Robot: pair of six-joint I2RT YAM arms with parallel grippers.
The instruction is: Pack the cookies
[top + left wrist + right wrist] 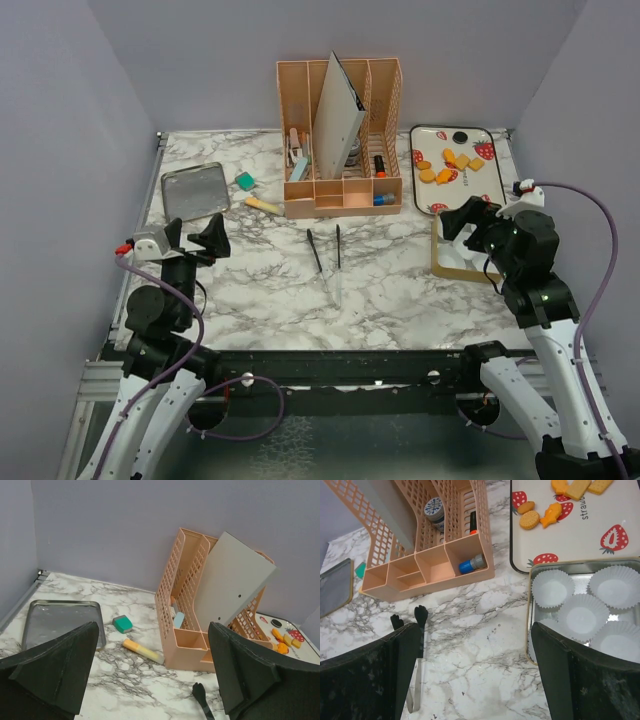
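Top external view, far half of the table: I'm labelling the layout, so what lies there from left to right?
Metal tray → teal eraser → yellow marker → peach desk organizer → strawberry tray holding the cookies.

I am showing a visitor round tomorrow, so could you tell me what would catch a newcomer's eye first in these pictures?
The tall peach organizer at the back centre, with a grey board leaning in it, stands out most. To its right, orange cookies lie on a strawberry tray. Nearer the arms is a tin of white paper cups.
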